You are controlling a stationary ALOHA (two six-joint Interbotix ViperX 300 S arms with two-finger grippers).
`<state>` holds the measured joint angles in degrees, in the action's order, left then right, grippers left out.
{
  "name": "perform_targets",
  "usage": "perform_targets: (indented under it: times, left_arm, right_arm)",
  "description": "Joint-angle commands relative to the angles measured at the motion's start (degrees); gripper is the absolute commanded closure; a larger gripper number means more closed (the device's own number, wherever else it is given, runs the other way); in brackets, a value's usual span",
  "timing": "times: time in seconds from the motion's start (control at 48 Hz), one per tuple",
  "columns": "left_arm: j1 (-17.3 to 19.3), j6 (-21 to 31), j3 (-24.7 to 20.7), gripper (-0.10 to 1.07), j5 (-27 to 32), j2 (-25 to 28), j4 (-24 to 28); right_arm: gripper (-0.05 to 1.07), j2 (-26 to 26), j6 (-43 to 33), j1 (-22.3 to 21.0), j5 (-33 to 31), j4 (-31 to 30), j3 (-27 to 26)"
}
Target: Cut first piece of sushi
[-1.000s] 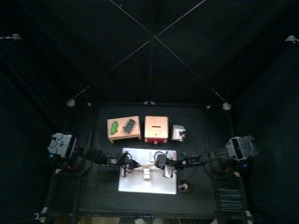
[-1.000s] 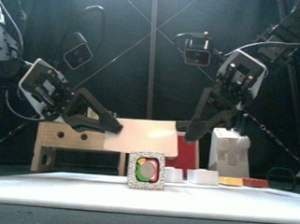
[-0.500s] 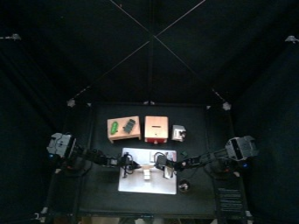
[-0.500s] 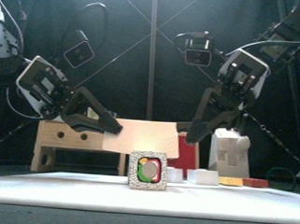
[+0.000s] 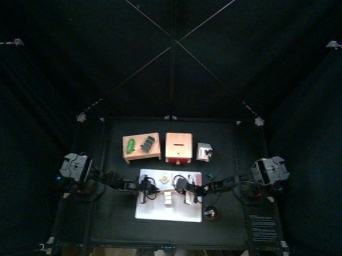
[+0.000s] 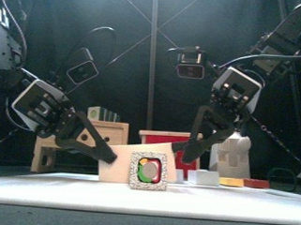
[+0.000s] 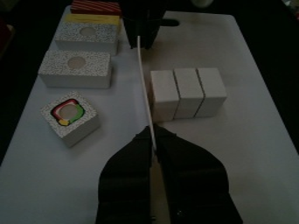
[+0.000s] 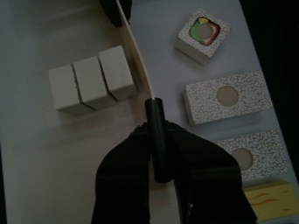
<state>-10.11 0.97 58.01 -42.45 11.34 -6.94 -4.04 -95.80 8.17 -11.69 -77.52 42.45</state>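
White board [image 7: 251,166] on black table: three-block sushi roll [image 7: 187,92] mid-board, just beside knife [image 7: 142,87]. Looks soft, light, squashable; best steadied gently by its sides. Left gripper [image 7: 152,133] pinching blade end, right gripper [image 8: 156,131] clamped on handle.

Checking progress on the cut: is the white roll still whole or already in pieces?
In pieces: the white roll shows three separate slices side by side.

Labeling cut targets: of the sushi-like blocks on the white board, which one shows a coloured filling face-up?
The lone sushi piece with the green, red and yellow centre, standing apart from the row of three white blocks, across the knife from them. The speckled blocks show only a pale dot.
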Motion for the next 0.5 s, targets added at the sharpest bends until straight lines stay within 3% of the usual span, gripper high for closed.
perform_targets:
  times: [0.0, 0.25, 0.479]
  left_arm:
    - [-0.5, 0.0, -0.4, 0.54, 1.4, 0.2, 0.2]
    - [0.6, -0.2, -1.0, 0.54, 3.3, 2.2, -0.4]
    - [3.2, -0.8, -0.9, 0.54, 3.3, 1.0, 0.9]
  right_arm:
    - [0.57, 0.2, -0.4, -0.6, -0.8, 1.0, -0.9]
    - [0.57, -2.4, -0.4, -1.1, -1.0, 3.0, -1.1]
    - [0.57, -1.1, -0.4, -1.2, -2.6, 3.2, -1.5]
